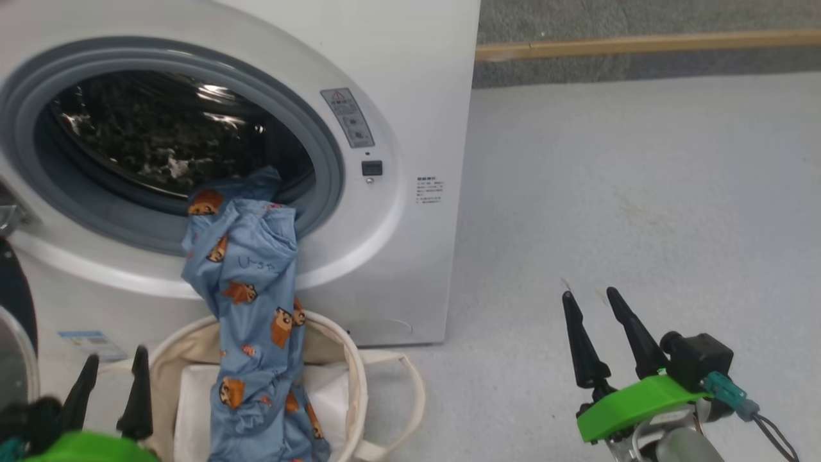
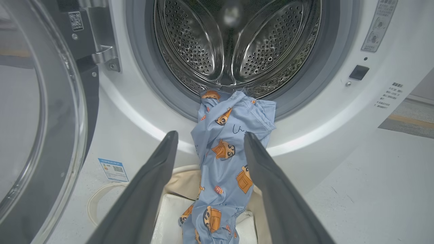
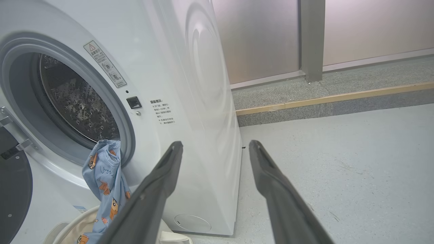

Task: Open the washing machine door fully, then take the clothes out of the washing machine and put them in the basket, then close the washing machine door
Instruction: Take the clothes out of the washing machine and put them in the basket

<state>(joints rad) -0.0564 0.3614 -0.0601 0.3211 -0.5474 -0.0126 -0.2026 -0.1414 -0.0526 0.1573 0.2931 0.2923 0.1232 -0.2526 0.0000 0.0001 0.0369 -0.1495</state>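
Black tapered fingers [image 1: 580, 346] and bright green mounts [image 1: 632, 401] are seen on the left gripper [image 1: 117, 354] and right gripper [image 1: 590, 295], the latter with a teal connector [image 1: 728, 390].

The floor [image 1: 641, 192] is pale grey and lightly scuffed. A speckled grey step [image 3: 322, 86] edged with a tan strip [image 3: 339, 97] borders it, below frosted panels [image 3: 257, 34] split by a grey post [image 3: 311, 37].

Grey floor [image 1: 641, 192], wooden strip [image 1: 641, 43] behind

Bright, even indoor light left only faint shadows, glare glinted on the steel drum [image 2: 234, 20] beyond the left hand [image 2: 211, 135], whose near fingers [image 2: 142, 196] blurred, and the wrist views' edges bowed.
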